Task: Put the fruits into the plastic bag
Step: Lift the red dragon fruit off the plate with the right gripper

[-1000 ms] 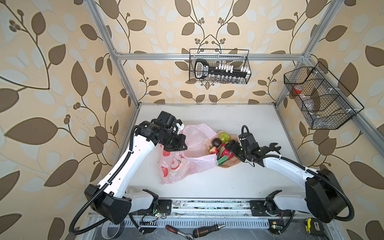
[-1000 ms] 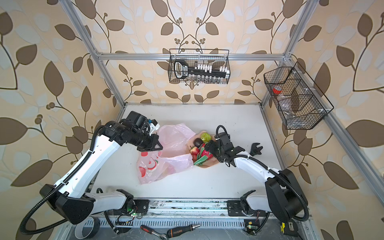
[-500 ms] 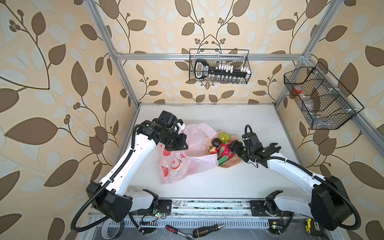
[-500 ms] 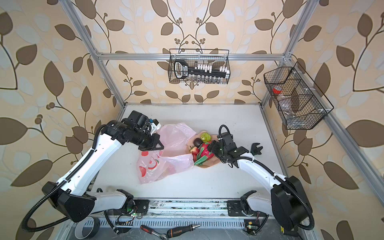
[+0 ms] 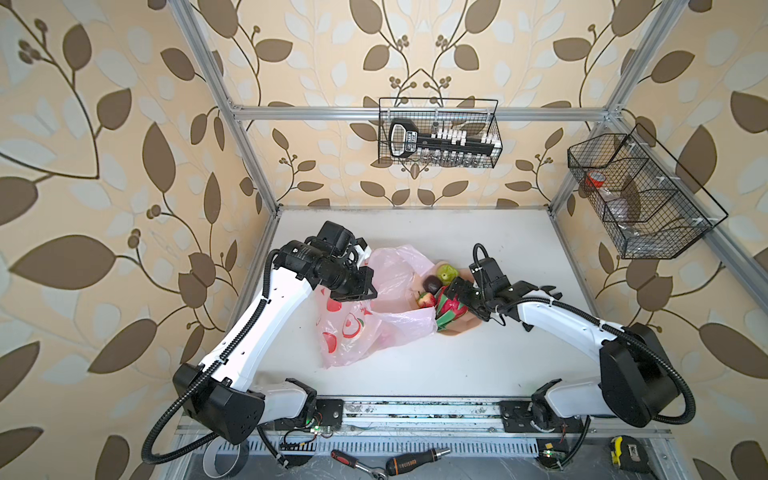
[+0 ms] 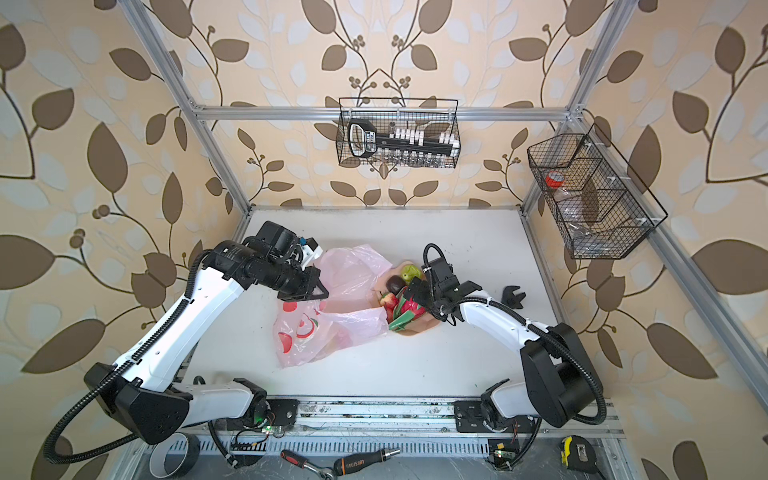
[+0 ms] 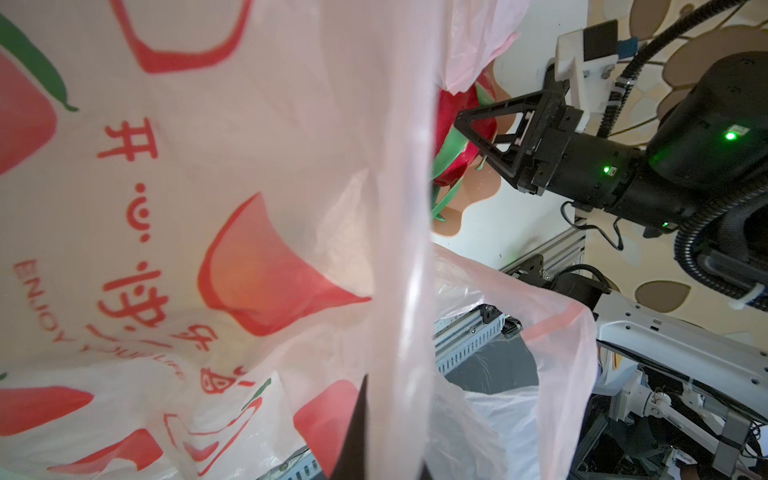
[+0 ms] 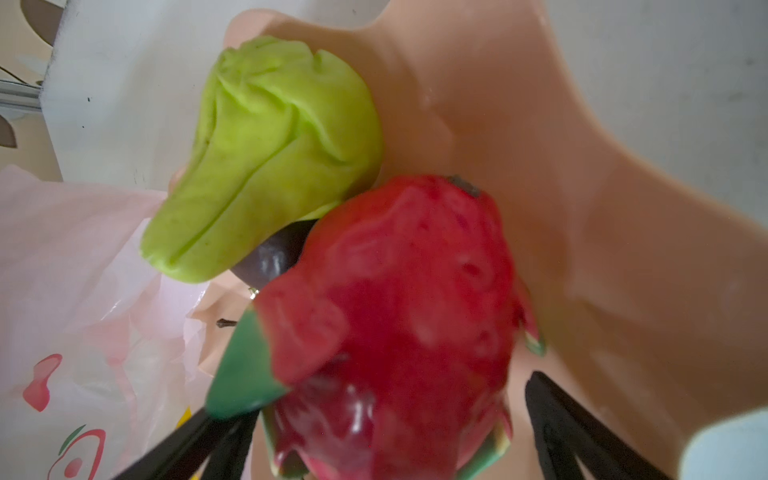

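The plastic bag (image 5: 374, 316) (image 6: 332, 324), pink with red apple prints, lies mid-table with its mouth lifted. My left gripper (image 5: 357, 291) (image 7: 386, 457) is shut on a strip of its rim. A peach bowl (image 5: 461, 328) (image 8: 582, 208) beside the bag holds the fruits: a dragon fruit (image 5: 451, 305) (image 8: 395, 311), a green pear (image 5: 446, 272) (image 8: 270, 158), a dark plum (image 5: 432, 285) and a small red fruit (image 5: 426, 299). My right gripper (image 5: 461, 297) (image 8: 382, 432) is open, with one finger on each side of the dragon fruit.
A black wrench-like tool (image 6: 513, 297) lies on the table right of the bowl. Wire baskets hang on the back wall (image 5: 438, 133) and right wall (image 5: 636, 195). A screwdriver (image 5: 415, 459) and a tape measure (image 5: 627, 453) lie below the front rail.
My right gripper has moved in over the bowl and its jaws have widened around the dragon fruit. The left gripper still holds the bag in about the same place.
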Available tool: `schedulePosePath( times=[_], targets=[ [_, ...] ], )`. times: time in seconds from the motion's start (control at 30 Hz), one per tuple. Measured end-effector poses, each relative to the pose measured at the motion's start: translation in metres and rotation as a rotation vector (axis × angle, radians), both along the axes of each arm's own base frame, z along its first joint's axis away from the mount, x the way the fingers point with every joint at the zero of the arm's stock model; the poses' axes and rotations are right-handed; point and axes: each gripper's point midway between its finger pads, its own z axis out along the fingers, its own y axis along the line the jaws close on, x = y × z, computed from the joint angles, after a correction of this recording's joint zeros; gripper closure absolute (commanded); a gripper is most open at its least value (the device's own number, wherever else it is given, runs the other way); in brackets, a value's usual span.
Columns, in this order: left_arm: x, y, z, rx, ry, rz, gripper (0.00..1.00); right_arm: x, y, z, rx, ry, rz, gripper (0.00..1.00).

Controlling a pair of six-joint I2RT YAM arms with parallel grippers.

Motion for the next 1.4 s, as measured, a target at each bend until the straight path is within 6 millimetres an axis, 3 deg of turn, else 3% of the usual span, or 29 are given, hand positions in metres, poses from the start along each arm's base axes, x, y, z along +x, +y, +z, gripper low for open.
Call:
schedulePosePath(
  times=[0.43,0.8,0.97,1.4],
  targets=[
    [0.0,-0.001,-0.005,-0.003,0.005,-0.002,0.98,0.01,0.005,-0.023,-0.083,0.049,0.036,0.03],
    [0.0,-0.001,-0.005,-0.003,0.004,-0.006,0.98,0.011,0.003,-0.019,-0.109,0.024,0.033,0.37],
    [0.0,-0.001,-0.005,-0.003,0.001,-0.009,0.98,0.004,-0.006,-0.001,-0.122,0.003,0.027,0.47],
    [0.002,-0.002,-0.007,0.001,0.003,-0.019,0.98,-0.001,-0.027,0.051,-0.066,-0.097,-0.024,0.51]
  ],
)
